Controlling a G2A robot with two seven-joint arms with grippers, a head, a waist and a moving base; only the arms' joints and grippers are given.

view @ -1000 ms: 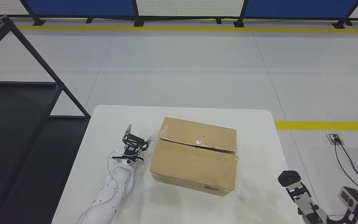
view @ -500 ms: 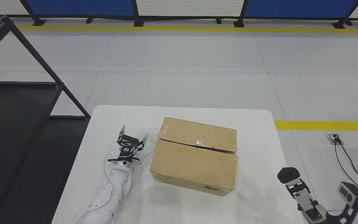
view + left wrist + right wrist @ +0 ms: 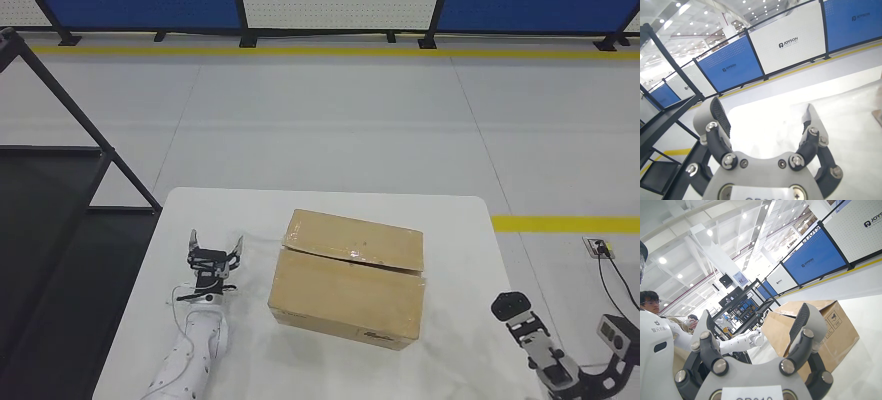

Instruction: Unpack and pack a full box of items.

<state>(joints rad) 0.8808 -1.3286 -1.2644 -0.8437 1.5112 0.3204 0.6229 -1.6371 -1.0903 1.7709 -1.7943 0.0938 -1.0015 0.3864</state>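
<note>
A brown cardboard box (image 3: 350, 285) lies in the middle of the white table (image 3: 450, 220), its top flaps folded down with clear tape along the seam. My left gripper (image 3: 215, 250) hovers to the left of the box, apart from it, open and holding nothing. From the left wrist, the left gripper (image 3: 762, 104) has its fingers spread over bare table, with a box corner (image 3: 877, 115) at the edge. My right gripper (image 3: 515, 312) is at the table's front right corner. The right gripper (image 3: 756, 308) stands open and points at the box (image 3: 838, 325), well short of it.
A black metal rack (image 3: 60, 200) stands just off the table's left side. Bare table surface surrounds the box on all sides. Blue and white fence panels (image 3: 330, 12) line the far side of the floor.
My left gripper has drawn leftward away from the box's left edge and turned to face the far side. The right gripper has shifted slightly left.
</note>
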